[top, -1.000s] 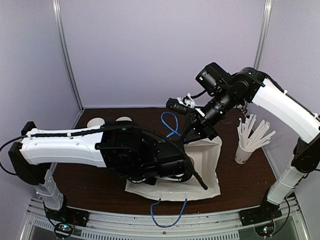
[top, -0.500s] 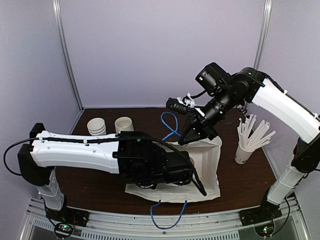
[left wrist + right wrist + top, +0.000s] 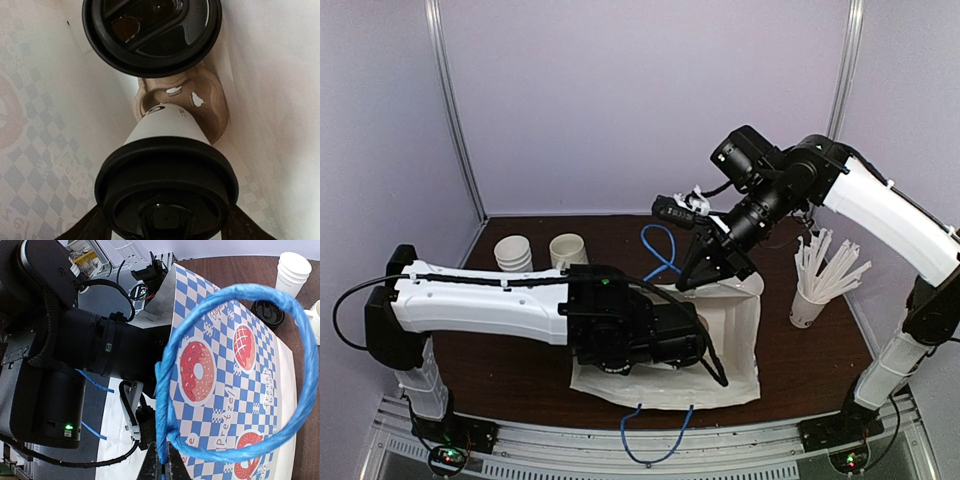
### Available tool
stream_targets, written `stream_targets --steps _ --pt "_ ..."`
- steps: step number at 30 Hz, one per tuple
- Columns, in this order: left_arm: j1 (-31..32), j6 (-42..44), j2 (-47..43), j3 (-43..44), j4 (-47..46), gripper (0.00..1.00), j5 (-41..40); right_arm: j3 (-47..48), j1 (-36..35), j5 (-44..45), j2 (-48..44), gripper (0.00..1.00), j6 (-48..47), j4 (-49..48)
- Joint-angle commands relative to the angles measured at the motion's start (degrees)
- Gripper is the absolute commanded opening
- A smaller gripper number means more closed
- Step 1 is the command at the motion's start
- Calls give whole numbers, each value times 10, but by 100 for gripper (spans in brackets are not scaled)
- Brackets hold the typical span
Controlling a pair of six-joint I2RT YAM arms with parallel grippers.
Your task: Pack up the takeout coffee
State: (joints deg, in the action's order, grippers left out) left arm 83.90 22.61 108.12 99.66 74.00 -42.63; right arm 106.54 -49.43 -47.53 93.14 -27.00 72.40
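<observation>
On brown table (image 3: 820, 365): white bag (image 3: 740, 335) at six o'clock, stacked cups (image 3: 514, 252) at ten o'clock, cup of sticks (image 3: 807, 308) at three o'clock.

A left arm (image 3: 480, 300) and a right arm (image 3: 885, 205) are pictured with one white paper bag (image 3: 735, 330). Two handles are counted, a blue cord handle (image 3: 644, 243) and a second handle (image 3: 623, 438); two coffees, a black-lidded cup (image 3: 165, 150) and a second black-lidded cup (image 3: 152, 30). One stack of white cups (image 3: 513, 255), one cream cup (image 3: 568, 248), one loose black lid (image 3: 267, 315) and one cup of white sticks (image 3: 807, 310) are shown.

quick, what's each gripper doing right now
left gripper: closed on the takeout coffee
right gripper: closed on the blue bag handle
</observation>
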Motion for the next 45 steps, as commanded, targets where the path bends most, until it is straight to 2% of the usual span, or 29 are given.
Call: stream_targets --steps 1,14,21,31,39,43,45 --pt "-13 0 5 -10 -26 60 4 11 -2 -15 10 1 1 -1" --pt "-20 11 14 -21 -63 58 31 27 -2 -8 25 1 4 0" --pt "-20 7 0 -23 -54 58 19 33 -2 -13 31 1 5 2" --pt "-39 15 11 -68 -99 58 -29 43 -2 -20 42 2 2 10" --pt "-58 8 11 -75 -120 58 -10 41 -2 -19 41 4 1 12" --pt "-73 1 7 -70 -119 58 20 51 -1 -16 44 18 -1 18" --pt "-86 -6 1 -64 -114 59 47 64 4 -13 46 32 -3 27"
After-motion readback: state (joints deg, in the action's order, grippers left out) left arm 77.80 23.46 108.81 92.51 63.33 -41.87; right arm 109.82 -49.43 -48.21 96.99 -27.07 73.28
